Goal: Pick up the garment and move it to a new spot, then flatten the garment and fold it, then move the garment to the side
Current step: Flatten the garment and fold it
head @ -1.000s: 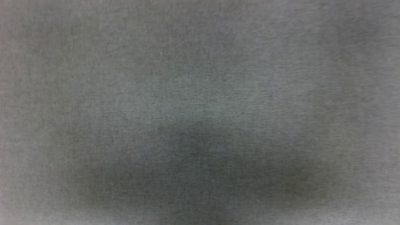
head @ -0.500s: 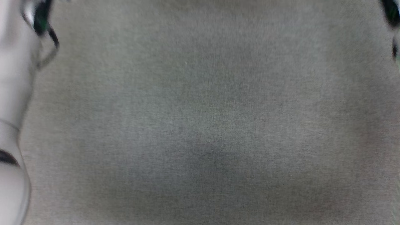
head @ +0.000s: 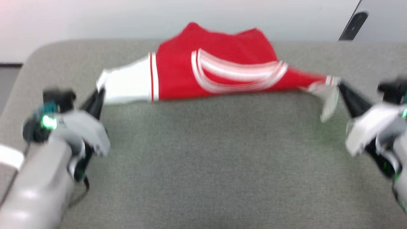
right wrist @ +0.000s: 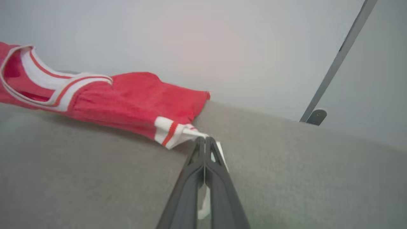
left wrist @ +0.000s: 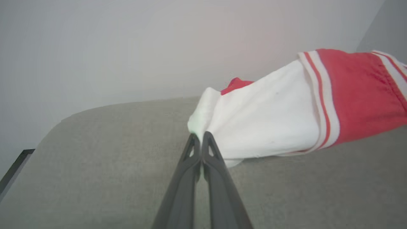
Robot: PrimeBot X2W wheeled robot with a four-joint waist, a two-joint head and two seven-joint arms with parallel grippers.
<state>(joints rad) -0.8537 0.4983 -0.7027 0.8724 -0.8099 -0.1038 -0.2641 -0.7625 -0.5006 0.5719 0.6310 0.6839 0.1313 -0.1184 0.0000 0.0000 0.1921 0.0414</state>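
The garment (head: 219,68) is a red jersey with white sleeves and white-striped trim, stretched above the far part of the grey table (head: 203,165). My left gripper (head: 101,92) is shut on the edge of its white left sleeve (left wrist: 264,121), as the left wrist view (left wrist: 199,136) shows. My right gripper (head: 339,84) is shut on the striped cuff at the garment's right end (right wrist: 171,132), seen in the right wrist view (right wrist: 203,140), with white cloth hanging below the fingers. The middle of the garment (right wrist: 133,98) is held up off the table. Any lettering is hidden.
The grey padded table has rounded corners, with its far edge close behind the garment. A pale wall (head: 95,19) rises beyond it. A grey post with a dark foot (head: 353,25) stands at the far right. Bare tabletop lies between the arms.
The head camera has swung up from bare tabletop to the garment and both grippers. No true move of the garment can be told from the earlier frames.
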